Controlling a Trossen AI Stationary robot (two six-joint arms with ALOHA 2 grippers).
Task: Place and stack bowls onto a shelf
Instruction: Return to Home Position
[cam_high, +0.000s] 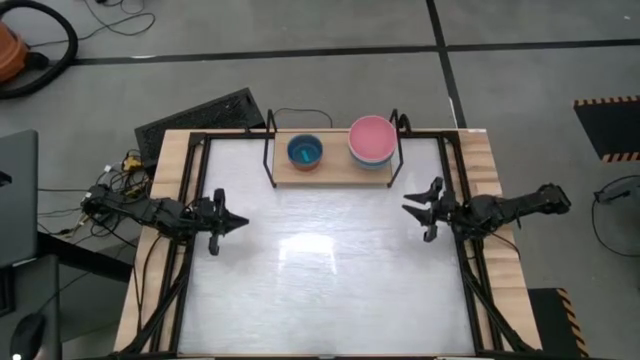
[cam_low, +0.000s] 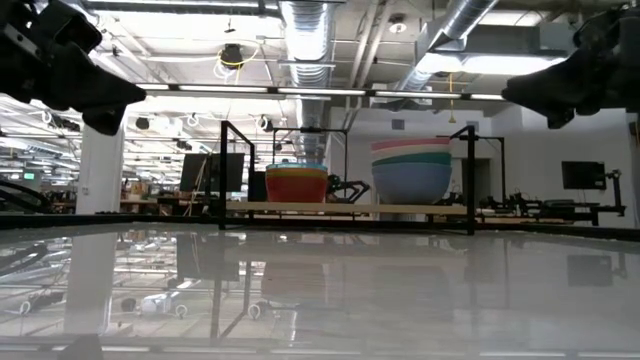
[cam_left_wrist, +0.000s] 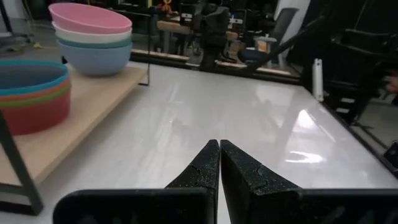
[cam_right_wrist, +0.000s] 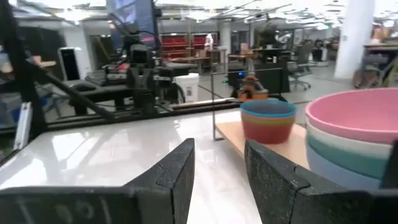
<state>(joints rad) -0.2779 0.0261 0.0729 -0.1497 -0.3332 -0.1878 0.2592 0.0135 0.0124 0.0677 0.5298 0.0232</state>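
Bowls (cam_high: 372, 138) sit stacked on the shelf (cam_high: 340, 173) at twelve o'clock. Left end effector (cam_high: 241, 222), at nine o'clock, is together; right end effector (cam_high: 419, 198), at three o'clock, is apart.

A glossy white tabletop (cam_high: 330, 290) is throwing back bright, mirror-like reflections, while smooth plastic bowls (cam_left_wrist: 90, 17) are showing a soft, low sheen on the shelf (cam_high: 335, 174), its pale matt wood board sitting between thin black metal wire uprights. The left claw (cam_left_wrist: 219, 144) is showing a grainy, rough-textured matt black surface.
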